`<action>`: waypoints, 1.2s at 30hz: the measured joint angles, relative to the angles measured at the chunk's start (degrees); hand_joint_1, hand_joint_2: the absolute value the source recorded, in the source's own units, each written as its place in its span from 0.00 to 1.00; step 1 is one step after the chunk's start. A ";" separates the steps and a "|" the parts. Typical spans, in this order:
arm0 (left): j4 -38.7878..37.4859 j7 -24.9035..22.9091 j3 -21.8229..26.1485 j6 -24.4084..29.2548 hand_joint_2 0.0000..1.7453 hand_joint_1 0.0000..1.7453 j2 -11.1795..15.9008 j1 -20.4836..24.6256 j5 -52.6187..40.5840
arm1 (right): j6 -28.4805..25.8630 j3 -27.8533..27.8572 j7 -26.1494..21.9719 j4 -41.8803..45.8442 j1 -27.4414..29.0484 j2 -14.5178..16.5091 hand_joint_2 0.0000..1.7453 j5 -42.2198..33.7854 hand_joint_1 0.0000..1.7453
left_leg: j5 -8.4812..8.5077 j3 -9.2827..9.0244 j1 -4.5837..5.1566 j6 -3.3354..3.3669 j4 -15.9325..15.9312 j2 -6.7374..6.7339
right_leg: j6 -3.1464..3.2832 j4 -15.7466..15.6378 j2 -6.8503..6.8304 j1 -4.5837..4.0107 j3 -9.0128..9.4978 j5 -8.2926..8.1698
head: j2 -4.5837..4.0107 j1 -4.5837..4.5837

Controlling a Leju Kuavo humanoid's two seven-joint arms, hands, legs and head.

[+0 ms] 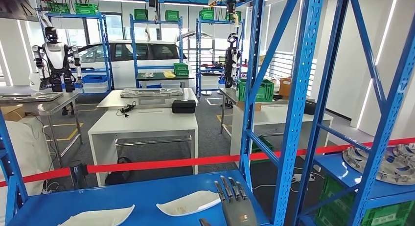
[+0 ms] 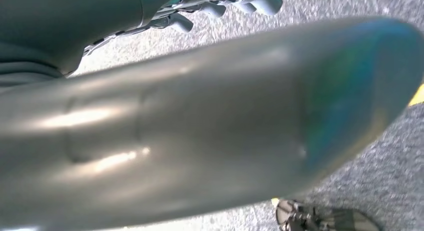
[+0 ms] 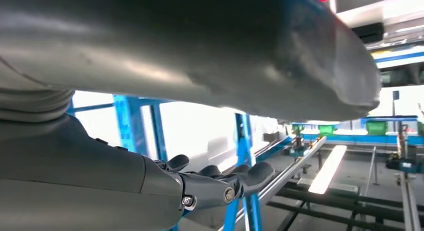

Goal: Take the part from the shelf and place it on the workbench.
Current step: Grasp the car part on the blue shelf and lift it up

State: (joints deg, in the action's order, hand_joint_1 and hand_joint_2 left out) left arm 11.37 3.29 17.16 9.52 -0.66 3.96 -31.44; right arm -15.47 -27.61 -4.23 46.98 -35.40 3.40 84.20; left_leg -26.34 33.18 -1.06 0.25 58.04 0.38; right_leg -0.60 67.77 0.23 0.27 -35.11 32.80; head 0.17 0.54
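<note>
Two white curved parts lie on the blue shelf board (image 1: 142, 192) in the head view, one (image 1: 189, 202) near the middle and one (image 1: 98, 217) to the left. My right hand (image 1: 236, 204) lies flat above the board just right of the middle part, fingers stretched forward and holding nothing. The right wrist view shows its thumb and its empty dark fingers (image 3: 225, 183). My left hand (image 2: 215, 6) hangs over grey floor with nothing in it. The white workbench (image 1: 147, 122) stands beyond the shelf.
Red barrier tape (image 1: 161, 163) runs between shelf and workbench. Blue shelf uprights (image 1: 299, 108) rise close on the right. Round metal parts (image 1: 391, 163) lie on the neighbouring shelf. A black box (image 1: 183, 106) and a cable sit on the workbench.
</note>
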 joint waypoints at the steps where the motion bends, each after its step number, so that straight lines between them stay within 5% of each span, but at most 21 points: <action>1: 0.00 -0.19 0.14 0.06 0.00 0.00 0.01 -0.01 -0.19 | 0.10 -0.02 -0.60 -0.07 0.11 0.06 0.00 -0.40 0.00 | -0.36 -0.26 0.01 0.05 0.01 0.04 | -0.12 3.77 -0.01 0.03 -2.71 1.30 | 0.00 0.04; 3: -0.01 -0.63 0.50 0.19 0.00 0.00 0.02 -0.12 -0.58 | 0.18 -0.04 -1.82 -0.32 0.48 0.14 0.00 -1.24 0.00 | -1.18 -1.03 0.02 -0.05 0.05 0.20 | -0.03 7.12 -0.01 0.03 -6.42 1.47 | 0.00 0.10; 4: -0.01 -0.79 0.66 0.29 0.00 0.00 0.02 -0.16 -0.76 | 0.20 -0.04 -2.41 -0.44 0.59 0.17 0.00 -1.66 0.00 | -1.65 -1.62 0.03 -0.15 0.07 0.29 | 0.17 5.63 -0.01 0.00 -6.69 -0.22 | 0.00 0.13; 7: -0.04 -1.15 1.05 0.58 0.00 0.00 -0.13 -0.14 -1.14 | 0.26 -0.12 -3.70 -0.62 0.58 0.28 0.00 -2.61 0.00 | -3.13 -3.45 0.08 -0.65 0.04 0.46 | 1.31 -5.58 -0.09 -0.46 -3.49 -7.46 | -0.01 0.17; 9: -0.06 -1.38 1.24 0.67 0.00 0.00 -0.25 -0.08 -1.33 | 0.39 -0.20 -4.04 -0.73 0.55 0.40 0.00 -2.81 0.00 | -3.76 -4.11 0.10 -1.39 -0.04 0.52 | 2.01 -9.08 -0.07 -0.91 -2.16 -8.37 | -0.01 0.19; 12: -0.03 -1.51 1.32 0.74 0.00 0.00 -0.24 -0.12 -1.44 | 0.50 -0.24 -4.22 -0.78 0.49 0.71 0.00 -2.89 0.00 | -3.74 -4.67 0.18 -2.49 0.97 0.39 | 3.09 -9.70 0.03 -0.75 -0.70 -7.92 | -0.02 0.08; 14: -0.03 -1.53 1.33 0.74 0.00 0.00 -0.26 0.01 -1.45 | 0.52 -0.25 -4.29 -0.78 0.33 0.95 0.00 -2.91 0.00 | -4.28 -2.56 0.14 -3.00 5.17 0.17 | 3.72 -9.94 0.00 -0.51 0.58 -7.46 | -0.06 -0.06; 17: -0.05 -1.54 1.38 0.74 0.00 0.00 -0.24 -0.06 -1.45 | 0.62 -0.30 -4.35 -0.79 0.60 1.12 0.00 -2.92 0.00 | -7.99 4.31 0.12 -3.65 14.84 -0.01 | 4.15 -9.95 0.05 -0.60 1.86 -6.06 | -0.07 -0.22; 19: -0.07 -1.55 1.42 0.74 0.00 0.00 -0.22 -0.39 -1.44 | 0.66 -0.32 -4.38 -0.80 0.94 1.13 0.00 -2.92 0.00 | -7.91 6.42 0.13 -3.61 15.13 -0.02 | 4.13 -9.92 0.16 -0.63 3.04 -5.03 | -0.07 -0.28; 23: -0.11 -1.54 1.51 0.74 0.00 0.00 -0.16 -0.66 -1.45 | 0.64 -0.45 -4.59 -0.84 1.07 1.21 0.00 -3.07 0.00 | 1.02 3.32 0.38 -2.68 1.80 -0.27 | 3.38 -9.84 0.20 -0.75 5.60 -2.80 | -0.08 -0.31; 27: -0.15 -1.82 1.65 0.88 0.00 0.00 -0.18 -0.72 -1.70 | 0.97 -0.57 -6.45 -0.84 1.09 1.23 0.00 -4.69 0.00 | 1.65 1.75 0.46 -1.06 -0.11 -0.27 | 2.15 -8.64 0.23 -0.86 5.95 -2.43 | -0.07 -0.25; 29: -0.14 -1.95 1.67 1.01 0.00 0.00 -0.22 -0.61 -2.02 | 1.71 -0.61 -8.67 -0.85 1.08 1.23 0.00 -6.71 0.00 | 1.25 0.89 0.24 -0.43 -0.35 -0.21 | 1.57 -4.30 0.15 -0.75 3.48 -2.20 | -0.07 -0.13; 33: -0.12 -2.36 2.02 1.28 0.00 0.00 -0.26 -0.43 -2.50 | 2.74 -0.73 -11.60 -1.43 1.71 1.14 0.00 -9.27 0.00 | -0.09 -0.37 0.18 -0.04 -0.40 -0.11 | 0.41 5.91 0.07 -0.09 -5.41 1.56 | -0.07 0.07; 34: -0.12 -2.45 2.20 1.35 0.00 0.00 -0.29 -0.43 -2.57 | 2.81 -0.77 -11.90 -1.71 1.84 1.10 0.00 -9.49 0.00 | -0.54 -0.83 0.16 -0.15 -0.37 -0.06 | 0.35 5.27 0.06 0.05 -6.27 1.25 | -0.07 0.09; 36: -0.11 -2.61 2.46 1.48 0.00 0.00 -0.40 -0.39 -2.63 | 2.78 -0.85 -12.27 -2.11 1.91 1.08 0.00 -9.79 0.00 | -1.47 -1.92 0.12 -0.45 -0.30 0.00 | 0.51 0.03 0.02 0.17 -5.59 -2.46 | -0.07 0.16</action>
State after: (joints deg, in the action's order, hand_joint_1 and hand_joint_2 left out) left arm 11.26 0.68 19.62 11.00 -1.06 3.57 -34.07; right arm -12.69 -28.46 -16.51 44.87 -33.49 4.48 74.42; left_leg -27.81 31.26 -0.94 -0.19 57.74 0.38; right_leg -0.09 67.80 0.25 0.44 -40.69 30.34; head 0.11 0.70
